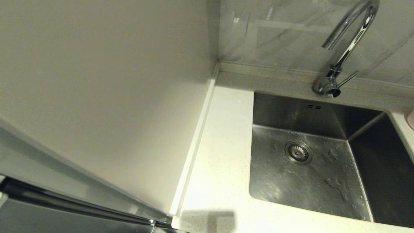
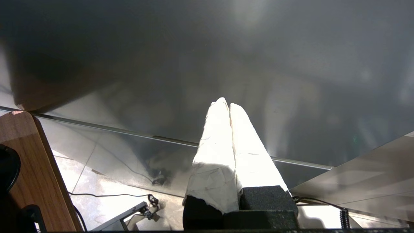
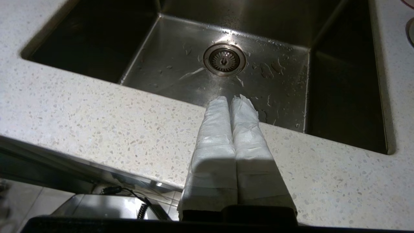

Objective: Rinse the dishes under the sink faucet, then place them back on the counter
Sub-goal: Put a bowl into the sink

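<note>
While both tools close, one sink [image 1: 310, 181] shows.

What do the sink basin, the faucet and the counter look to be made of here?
The sink looks like brushed stainless steel: dull grey sheen with water drops on it. The faucet looks chrome-plated, mirror-bright with sharp reflections. The counter looks like white stone or composite, smooth with fine dark specks; which one cannot be told.

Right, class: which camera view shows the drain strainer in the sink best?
The right wrist view: the drain strainer sits close and lit, its grid plain, beyond the shut right gripper. The head view shows it smaller. The left wrist view misses it.
</note>
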